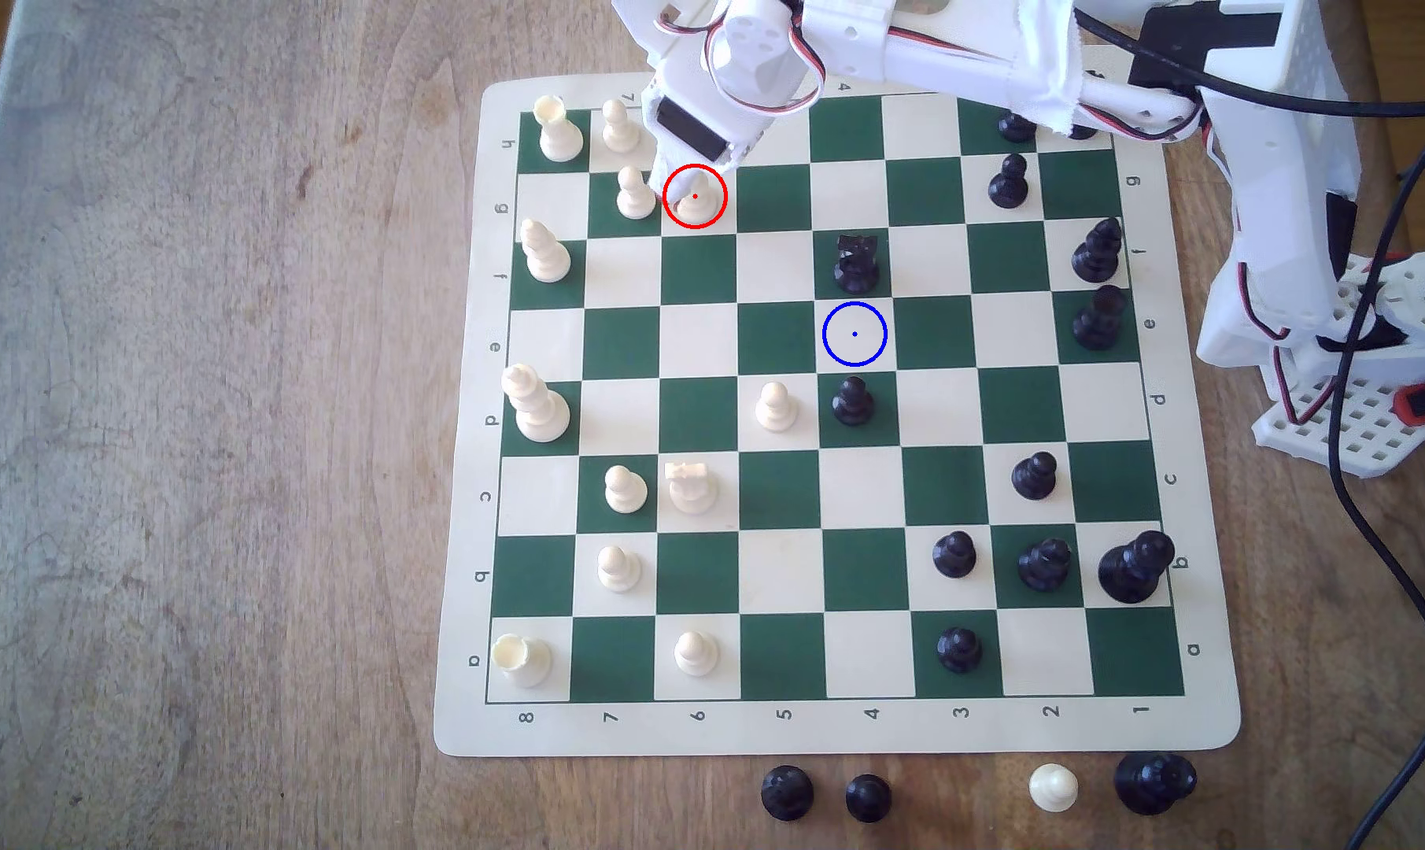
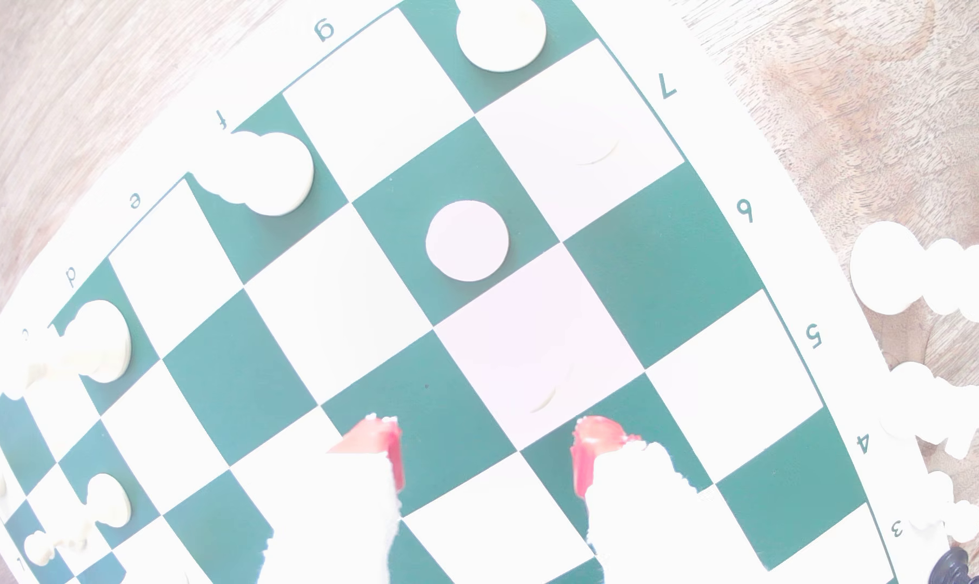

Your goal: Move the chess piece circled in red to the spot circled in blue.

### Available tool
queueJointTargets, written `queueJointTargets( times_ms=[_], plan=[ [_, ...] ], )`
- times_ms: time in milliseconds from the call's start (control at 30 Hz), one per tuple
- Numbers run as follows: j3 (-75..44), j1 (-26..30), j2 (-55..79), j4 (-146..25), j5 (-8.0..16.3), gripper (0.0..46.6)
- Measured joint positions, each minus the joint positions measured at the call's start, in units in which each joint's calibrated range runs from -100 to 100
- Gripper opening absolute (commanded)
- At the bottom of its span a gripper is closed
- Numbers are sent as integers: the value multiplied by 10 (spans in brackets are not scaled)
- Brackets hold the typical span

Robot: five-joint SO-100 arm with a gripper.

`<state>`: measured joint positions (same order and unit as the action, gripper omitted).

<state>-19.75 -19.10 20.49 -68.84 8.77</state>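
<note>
At the board's far side the gripper [image 1: 676, 176] hangs over the ringed bishop [image 1: 695, 204] — fingers [image 2: 386, 449] apart, ready to straddle it — the blue-ringed square [image 1: 854, 333] waits nearer.

- The white 3D-printed plastic arm [image 1: 921, 57] reaches in from the exterior view's right, where its base stands, and stretches across the top edge towards the exterior view's left.
- Red, white and black wires loop loosely around the wrist joint.
- The white gripper with cloth-wrapped fingers [image 1: 676, 176] points downward — its tip is low, close to the surface.
- In the wrist view the gripper [image 2: 484, 449] shows two fingers [image 2: 593, 449] with reddish inner faces, set apart with a clear gap between them — jaws parted.
</note>
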Motion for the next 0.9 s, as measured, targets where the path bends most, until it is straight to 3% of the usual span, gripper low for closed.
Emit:
queueJointTargets(
  times_ms=[900],
  plan=[
    [-5, 0, 52, 25, 0, 158]
  ],
)
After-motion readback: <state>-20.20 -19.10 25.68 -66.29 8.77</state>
